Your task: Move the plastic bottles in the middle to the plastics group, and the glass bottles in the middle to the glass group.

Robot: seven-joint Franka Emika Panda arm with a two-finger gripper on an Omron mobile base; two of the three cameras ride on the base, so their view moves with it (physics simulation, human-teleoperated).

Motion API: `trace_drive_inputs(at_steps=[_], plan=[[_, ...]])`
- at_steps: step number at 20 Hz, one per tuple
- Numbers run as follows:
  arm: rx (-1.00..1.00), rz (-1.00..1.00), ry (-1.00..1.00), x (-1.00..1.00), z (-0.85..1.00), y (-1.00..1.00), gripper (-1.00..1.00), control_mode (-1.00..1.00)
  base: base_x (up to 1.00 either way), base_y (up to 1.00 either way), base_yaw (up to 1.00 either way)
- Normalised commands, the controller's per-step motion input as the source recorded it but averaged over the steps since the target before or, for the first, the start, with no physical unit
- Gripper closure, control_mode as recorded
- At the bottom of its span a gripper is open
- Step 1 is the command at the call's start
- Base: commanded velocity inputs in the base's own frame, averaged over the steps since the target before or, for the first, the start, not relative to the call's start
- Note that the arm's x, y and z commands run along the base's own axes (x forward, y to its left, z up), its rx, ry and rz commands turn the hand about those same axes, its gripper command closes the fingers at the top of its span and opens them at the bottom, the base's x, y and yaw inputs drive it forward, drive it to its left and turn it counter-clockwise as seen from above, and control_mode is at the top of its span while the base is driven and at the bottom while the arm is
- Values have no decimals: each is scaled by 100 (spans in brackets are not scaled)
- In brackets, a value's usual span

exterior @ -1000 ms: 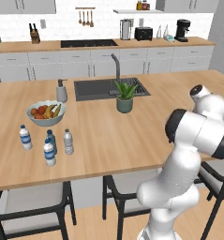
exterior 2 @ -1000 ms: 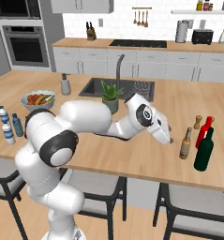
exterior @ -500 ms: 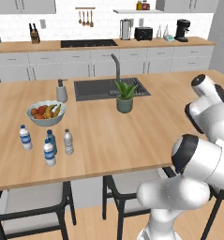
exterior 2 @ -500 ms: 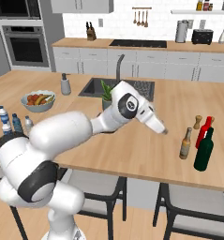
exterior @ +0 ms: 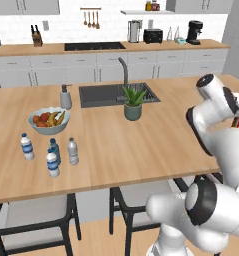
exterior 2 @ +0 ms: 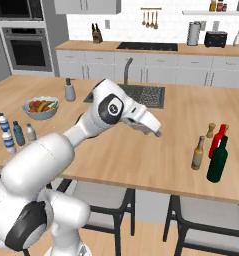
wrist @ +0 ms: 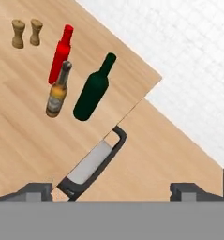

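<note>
Hand: the hand (exterior 2: 158, 133) hangs over the bench (exterior 2: 156, 150), its jaws spread wide with nothing between them; its two finger tips (wrist: 37, 190) stand far apart at the bottom of the hand view.
Amber bottle: the slim brown amber bottle (exterior 2: 198, 153) stands upright near the bench's front edge, long axis vertical, narrow neck pointing up, pale label on its body. It is just beside the red bottle (exterior 2: 218, 141) and the dark green bottle (exterior 2: 217, 160), a little to their left in the right base view. In the hand view the amber bottle (wrist: 57, 91) stands in front of the red one, the dark green bottle beside them.
Glass group: the red and green bottles both stand upright, necks up; the green one is nearest the front edge.
Shakers: two small wooden shakers (wrist: 26, 32) stand side by side beyond the red bottle, apart from it.
Plastics group: far along the bench, four small water bottles (exterior: 53, 163) stand upright in a loose cluster near the front edge, caps up; one has a blue tint.
Fruit bowl: the fruit bowl (exterior: 48, 120) sits just behind that cluster.
Far side: a potted plant (exterior: 133, 103) stands in front of the sink (exterior: 116, 93).
</note>
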Motion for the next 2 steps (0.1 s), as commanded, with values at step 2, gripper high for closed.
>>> trace_drive_inputs(at_steps=[2], plan=[[0,20,0,-46,0,50,-100,-100,0,0,0]])
